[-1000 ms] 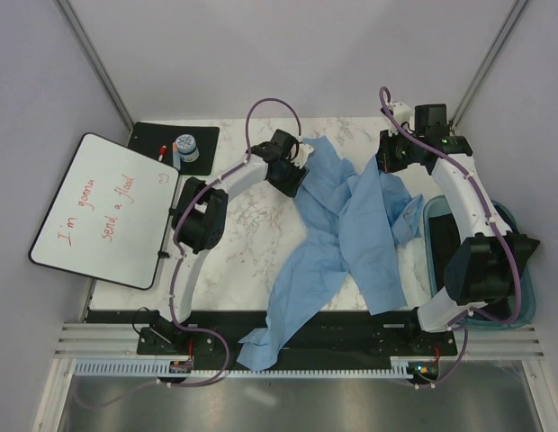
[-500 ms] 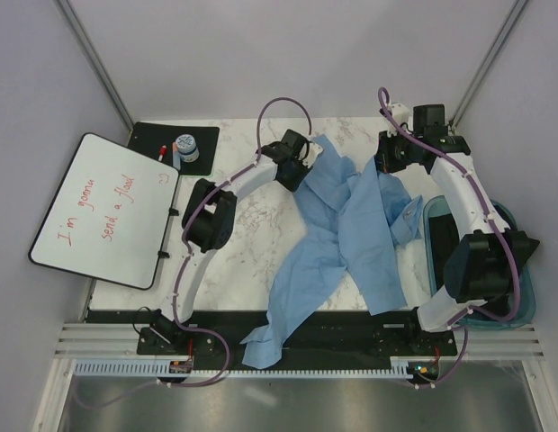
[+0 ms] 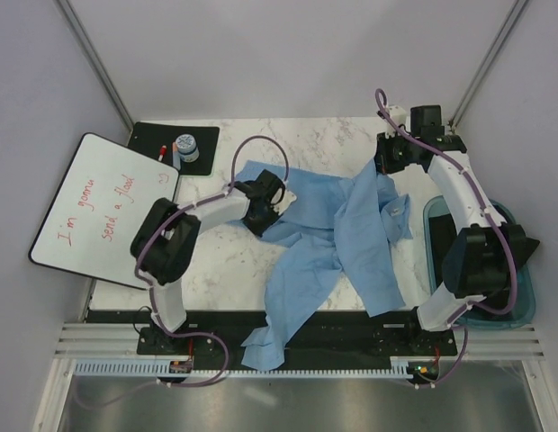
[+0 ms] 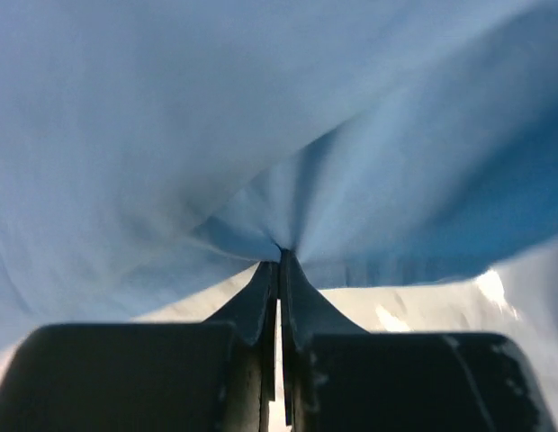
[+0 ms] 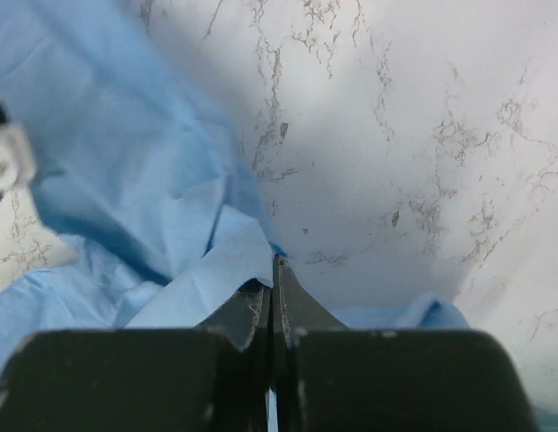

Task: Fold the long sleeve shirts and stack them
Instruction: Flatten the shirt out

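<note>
Long sleeve shirt (image 3: pixel 351 236) is pinched by both grippers. The left gripper (image 3: pixel 264 204), jaws closed to a sliver, grips its left end near the middle of the worktop (image 3: pixel 227 259); the right gripper (image 3: pixel 384 167), also tight, nips a fold near the far right corner. Stretched left to right between them, the cloth trails a long tail over the near edge.

Overhead view looks down; both wrist views peer closely at the shared shirt (image 3: pixel 360 225).
</note>
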Tool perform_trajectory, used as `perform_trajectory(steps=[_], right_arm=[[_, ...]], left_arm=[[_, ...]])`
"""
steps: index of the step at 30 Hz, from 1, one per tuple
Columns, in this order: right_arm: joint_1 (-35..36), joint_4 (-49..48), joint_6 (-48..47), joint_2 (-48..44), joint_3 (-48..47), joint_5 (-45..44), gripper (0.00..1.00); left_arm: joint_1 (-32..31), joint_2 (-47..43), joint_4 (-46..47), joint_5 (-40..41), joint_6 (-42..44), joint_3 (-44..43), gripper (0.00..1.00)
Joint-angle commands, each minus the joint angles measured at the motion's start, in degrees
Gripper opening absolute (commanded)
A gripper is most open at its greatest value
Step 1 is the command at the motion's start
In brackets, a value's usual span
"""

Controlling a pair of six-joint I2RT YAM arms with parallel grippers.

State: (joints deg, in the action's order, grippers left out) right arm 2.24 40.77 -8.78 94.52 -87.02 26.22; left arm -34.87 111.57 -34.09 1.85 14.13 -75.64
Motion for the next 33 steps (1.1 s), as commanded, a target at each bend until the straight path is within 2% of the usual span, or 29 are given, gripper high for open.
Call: perform_trajectory(steps=[1, 2, 3, 5, 6, 8, 11, 16, 20, 27, 33], right_arm=[[-0.13, -1.92, -0.19, 2.42, -2.79, 0.24, 0.0], [-0.04, -2.19, -0.02, 3.29, -3.32, 0.41, 0.0], [-0.13, -2.54, 0.16, 3.82, -3.85, 0.59, 0.0], [-0.04, -2.37, 0.42, 5.31, -5.87, 1.73, 0.0], [-0.13, -2.28, 0.43, 5.76, -6.4, 2.51, 0.0], [-0.13, -1.84, 0.43, 6.46, -7.46, 4.1, 0.0], [0.13, -0.79, 0.08, 6.91, -7.9, 5.68, 0.0], [0.4, -0.35, -0.98, 6.64, -6.41, 6.39, 0.0], [0.57, 0.09, -1.33, 6.82, -5.53, 6.83, 0.0], [1.27, 0.8, -1.68, 6.55, -4.82, 6.66, 0.0], [1.54, 1.24, -2.03, 6.82, -5.09, 6.22, 0.0]], left_arm=[[-6.69, -11.25, -6.09, -5.96, -0.96, 19.7, 0.02], [-7.57, -15.72, -6.6, -5.72, -1.03, 19.74, 0.02], [-7.4, -17.42, -8.0, -7.72, -0.43, 18.95, 0.12], [-5.75, -21.1, -12.03, -12.36, -0.86, 15.79, 0.25], [-4.51, -22.61, -12.93, -15.44, 0.19, 14.13, 0.36], [1.02, -26.38, -14.25, -21.69, 3.34, 12.36, 0.48], [8.14, -27.2, -14.17, -22.16, 9.48, 6.74, 0.54], [16.57, -18.25, -12.67, -18.03, 16.97, -3.45, 0.55], [19.93, -7.7, -11.27, -16.17, 21.63, -10.57, 0.56], [21.6, 6.11, -10.47, -14.33, 27.17, -21.82, 0.54], [21.6, 11.47, -10.47, -13.54, 30.52, -23.86, 0.54]])
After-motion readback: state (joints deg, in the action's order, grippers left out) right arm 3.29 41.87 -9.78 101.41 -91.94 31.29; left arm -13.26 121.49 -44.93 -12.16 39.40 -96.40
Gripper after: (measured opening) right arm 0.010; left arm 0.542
